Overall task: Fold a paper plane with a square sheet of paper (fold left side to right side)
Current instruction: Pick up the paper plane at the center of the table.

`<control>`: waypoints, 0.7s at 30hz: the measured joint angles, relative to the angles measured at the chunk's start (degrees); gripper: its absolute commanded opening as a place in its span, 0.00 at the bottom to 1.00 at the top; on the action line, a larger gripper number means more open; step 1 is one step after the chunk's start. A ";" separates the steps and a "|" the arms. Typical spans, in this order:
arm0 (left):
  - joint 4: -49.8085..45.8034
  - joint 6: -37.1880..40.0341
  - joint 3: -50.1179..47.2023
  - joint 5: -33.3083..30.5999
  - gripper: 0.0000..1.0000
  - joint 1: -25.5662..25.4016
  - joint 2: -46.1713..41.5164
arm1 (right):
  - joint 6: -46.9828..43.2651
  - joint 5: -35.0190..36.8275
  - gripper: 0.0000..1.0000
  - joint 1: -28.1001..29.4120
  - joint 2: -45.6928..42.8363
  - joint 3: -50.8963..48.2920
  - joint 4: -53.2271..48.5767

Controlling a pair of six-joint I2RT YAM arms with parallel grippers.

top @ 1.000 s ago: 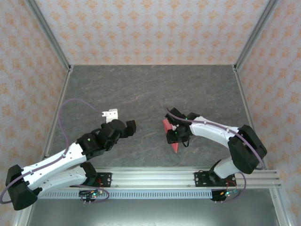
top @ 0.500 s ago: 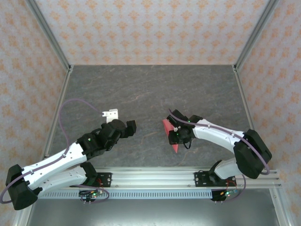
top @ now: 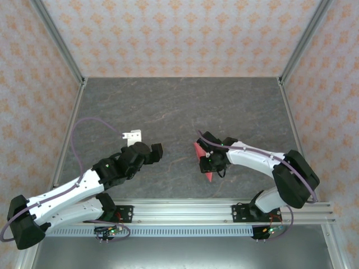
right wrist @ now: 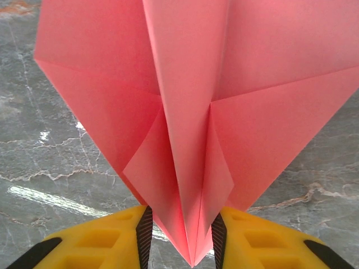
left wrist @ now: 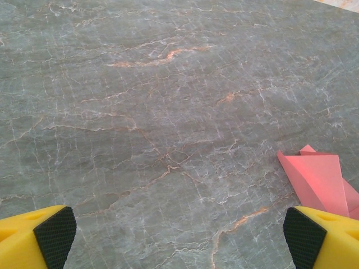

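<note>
paper plane, from above: mostly tucked under the right gripper, and just a top corner and the sharp tip peek out.
paper plane, right wrist camera: the wings run off the top edge on both sides, so the back end is lost.
fingers beside the plane's nose: yellow bodies chopped by the bottom edge.
paper plane, left wrist camera: sliced by the right edge, its lower corner behind a finger of the left gripper.
white piece, left of the plane: too small to identify.
</note>
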 measured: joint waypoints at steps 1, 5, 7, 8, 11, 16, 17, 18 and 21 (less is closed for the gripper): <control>0.02 0.02 0.00 0.00 0.98 0.00 0.07 | -0.02 0.00 0.32 0.00 0.22 0.00 0.04; 0.00 0.02 0.00 0.00 0.98 0.00 0.22 | -0.02 0.07 0.28 0.00 0.61 0.00 0.11; 0.00 0.02 0.00 0.00 0.98 0.00 0.31 | 0.00 0.20 0.28 0.00 0.76 0.02 0.11; 0.00 0.02 0.00 0.00 0.98 0.00 0.39 | 0.00 0.20 0.28 0.00 0.85 0.02 0.13; 0.00 0.02 0.00 0.02 0.98 0.00 0.63 | 0.00 0.20 0.28 0.00 1.42 0.02 0.35; 0.00 0.02 0.00 0.02 0.98 0.00 0.96 | 0.20 0.46 0.27 0.00 2.45 0.02 2.08; 0.00 0.02 0.00 0.02 0.98 0.00 0.96 | 0.28 0.55 0.27 0.02 2.78 0.02 2.56; 0.00 0.02 0.00 0.02 0.98 0.00 0.96 | 0.44 0.66 0.25 0.00 3.13 0.02 2.97; 0.00 0.02 0.00 0.02 0.98 0.00 0.98 | 0.92 1.11 0.19 0.00 5.01 0.13 4.15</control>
